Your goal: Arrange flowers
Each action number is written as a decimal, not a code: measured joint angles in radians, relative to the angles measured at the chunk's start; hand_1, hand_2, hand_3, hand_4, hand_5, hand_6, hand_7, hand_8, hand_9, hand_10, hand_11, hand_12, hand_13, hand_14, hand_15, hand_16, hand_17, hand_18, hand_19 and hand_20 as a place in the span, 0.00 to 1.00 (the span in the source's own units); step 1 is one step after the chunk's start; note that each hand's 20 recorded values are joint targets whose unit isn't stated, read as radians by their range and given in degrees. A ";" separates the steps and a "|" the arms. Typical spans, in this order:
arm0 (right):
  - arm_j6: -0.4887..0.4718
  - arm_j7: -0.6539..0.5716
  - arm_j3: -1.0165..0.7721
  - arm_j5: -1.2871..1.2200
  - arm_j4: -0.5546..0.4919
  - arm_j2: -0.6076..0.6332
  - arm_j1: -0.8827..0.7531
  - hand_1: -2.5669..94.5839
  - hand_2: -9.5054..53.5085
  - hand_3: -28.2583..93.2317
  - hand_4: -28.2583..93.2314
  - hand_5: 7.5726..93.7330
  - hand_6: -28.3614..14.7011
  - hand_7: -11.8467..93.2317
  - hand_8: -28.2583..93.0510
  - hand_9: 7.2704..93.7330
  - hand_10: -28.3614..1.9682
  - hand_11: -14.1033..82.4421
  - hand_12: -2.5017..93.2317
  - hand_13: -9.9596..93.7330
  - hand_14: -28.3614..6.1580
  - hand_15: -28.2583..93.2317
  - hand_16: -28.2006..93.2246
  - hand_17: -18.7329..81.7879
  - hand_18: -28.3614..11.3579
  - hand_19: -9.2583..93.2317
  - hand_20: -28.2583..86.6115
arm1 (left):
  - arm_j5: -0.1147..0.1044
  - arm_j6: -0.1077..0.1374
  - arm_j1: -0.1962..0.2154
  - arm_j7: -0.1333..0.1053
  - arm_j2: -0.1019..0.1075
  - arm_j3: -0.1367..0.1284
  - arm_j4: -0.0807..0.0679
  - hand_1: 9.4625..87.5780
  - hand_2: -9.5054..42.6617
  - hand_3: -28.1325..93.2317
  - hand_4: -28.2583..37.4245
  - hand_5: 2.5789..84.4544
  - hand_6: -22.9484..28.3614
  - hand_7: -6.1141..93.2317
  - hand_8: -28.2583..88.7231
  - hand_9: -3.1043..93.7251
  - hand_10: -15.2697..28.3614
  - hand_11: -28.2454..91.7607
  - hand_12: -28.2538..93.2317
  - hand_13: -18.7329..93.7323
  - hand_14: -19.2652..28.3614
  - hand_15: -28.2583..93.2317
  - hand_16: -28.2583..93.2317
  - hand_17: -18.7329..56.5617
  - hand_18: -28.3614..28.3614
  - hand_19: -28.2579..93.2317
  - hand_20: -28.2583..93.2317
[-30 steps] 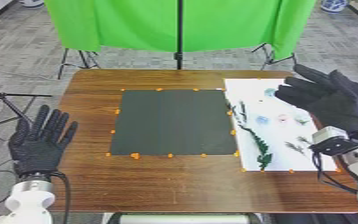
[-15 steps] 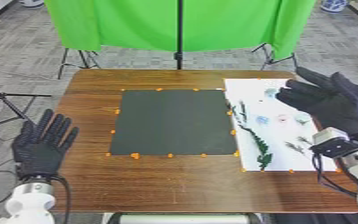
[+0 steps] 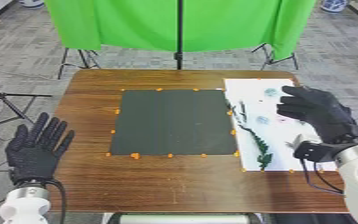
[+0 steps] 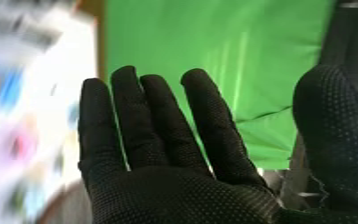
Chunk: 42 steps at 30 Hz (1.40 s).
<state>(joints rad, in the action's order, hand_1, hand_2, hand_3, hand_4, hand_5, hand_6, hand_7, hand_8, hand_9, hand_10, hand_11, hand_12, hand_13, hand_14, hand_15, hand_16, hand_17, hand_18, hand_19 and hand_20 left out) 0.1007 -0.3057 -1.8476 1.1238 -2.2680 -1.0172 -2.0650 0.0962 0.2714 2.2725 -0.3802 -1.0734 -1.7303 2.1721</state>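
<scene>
In the head view my right hand is over the right side of the white sheet, its fingers extended and holding nothing. The right wrist view shows the same hand with straight fingers and the thumb apart, beside a blurred pink flower and a blue one. My left hand hovers spread at the table's left edge. On the sheet are a long green leafy stem, a darker sprig and pale blue flowers. My right hand hides some other pieces.
A dark square mat lies mid-table, with orange markers around its border. Brown wood extends in front of it. Behind the table hangs a green cloth on a stand.
My right hand has come lower and more level over the sheet, covering the pink flower and nearby pieces that showed before. My left hand has shifted slightly.
</scene>
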 measured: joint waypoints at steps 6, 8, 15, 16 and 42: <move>0.028 -0.081 0.048 0.241 -0.014 0.058 -0.009 0.33 0.00 0.84 0.06 0.56 0.54 0.27 0.15 0.56 0.31 0.26 0.17 0.57 0.34 0.47 0.35 0.37 0.17 0.61 0.40 | -0.024 0.023 0.020 -0.002 -0.003 -0.009 0.017 0.21 0.48 0.84 0.00 0.50 0.56 0.19 0.16 0.41 0.67 0.41 0.29 0.40 0.67 0.49 0.17 0.21 0.71 0.50 0.34; 0.049 -0.126 0.090 0.340 -0.018 0.082 -0.009 0.33 0.00 0.84 0.05 0.57 0.53 0.27 0.15 0.58 0.31 0.27 0.18 0.58 0.34 0.48 0.35 0.37 0.16 0.62 0.41 | -0.034 0.053 0.022 -0.002 -0.003 -0.009 0.023 0.21 0.48 0.84 0.00 0.50 0.56 0.19 0.16 0.41 0.67 0.41 0.29 0.40 0.68 0.50 0.17 0.21 0.72 0.50 0.34; 0.056 -0.406 0.253 0.698 -0.020 0.154 -0.010 0.34 0.00 0.81 0.02 0.57 0.53 0.26 0.15 0.57 0.29 0.26 0.19 0.58 0.33 0.49 0.35 0.37 0.14 0.66 0.41 | -0.041 0.069 0.022 0.000 -0.003 -0.009 0.025 0.21 0.49 0.84 0.00 0.50 0.56 0.19 0.16 0.41 0.67 0.41 0.29 0.41 0.68 0.51 0.17 0.20 0.72 0.51 0.34; 0.004 -0.422 0.258 0.742 -0.018 0.153 -0.007 0.34 0.00 0.80 0.02 0.58 0.53 0.26 0.15 0.58 0.30 0.27 0.19 0.59 0.33 0.49 0.35 0.38 0.13 0.66 0.41 | -0.041 0.068 0.022 0.000 -0.003 -0.009 0.025 0.21 0.49 0.84 0.00 0.50 0.56 0.19 0.16 0.41 0.67 0.41 0.29 0.41 0.68 0.51 0.17 0.20 0.72 0.51 0.34; -0.131 -0.508 0.505 1.309 0.109 0.118 0.079 0.33 0.00 0.74 0.00 0.58 0.52 0.29 0.17 0.62 0.28 0.41 0.28 0.62 0.32 0.67 0.41 0.42 0.08 0.78 0.43 | -0.031 -0.001 0.007 0.039 0.001 -0.009 0.009 0.22 0.53 0.84 0.00 0.50 0.56 0.21 0.16 0.43 0.68 0.43 0.31 0.43 0.70 0.56 0.17 0.19 0.74 0.53 0.35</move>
<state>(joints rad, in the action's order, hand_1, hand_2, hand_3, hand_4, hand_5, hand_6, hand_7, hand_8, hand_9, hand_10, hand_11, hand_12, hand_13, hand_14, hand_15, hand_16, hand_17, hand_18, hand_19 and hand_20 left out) -0.0299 -0.8135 -1.3428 2.4327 -2.1591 -0.8991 -1.9855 0.0649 0.2708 2.2792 -0.3412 -1.0726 -1.7391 2.1815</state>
